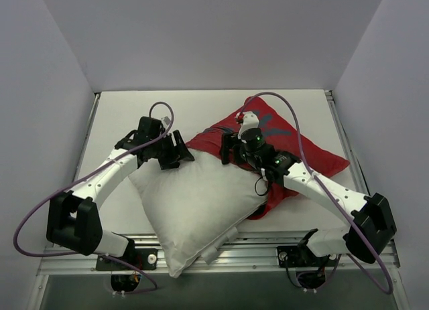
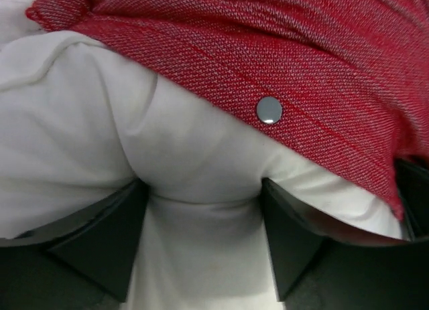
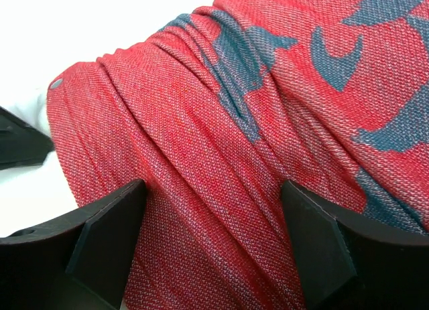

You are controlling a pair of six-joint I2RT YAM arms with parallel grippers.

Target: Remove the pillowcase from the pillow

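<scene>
The white pillow [image 1: 194, 203] lies mid-table, most of it bare, its near corner over the front edge. The red pillowcase [image 1: 298, 149] with grey-blue marks is bunched over the pillow's far right end. My left gripper [image 1: 179, 152] is at the pillow's far left edge. In the left wrist view the gripper [image 2: 204, 189] pinches a thick bulge of pillow [image 2: 100, 122], just below the pillowcase hem [image 2: 322, 75] and its snap [image 2: 269, 110]. My right gripper [image 1: 230, 151] is open and rests on the pillowcase near its hem. In the right wrist view the gripper [image 3: 213, 189] has pillowcase folds [image 3: 221, 142] between the fingers.
The white table [image 1: 120, 116] has grey walls at the back and both sides. A metal rail [image 1: 268, 246] runs along the near edge by the arm bases. Purple cables [image 1: 301, 122] loop over both arms. A strip of pillowcase [image 1: 271, 201] lies under the right forearm.
</scene>
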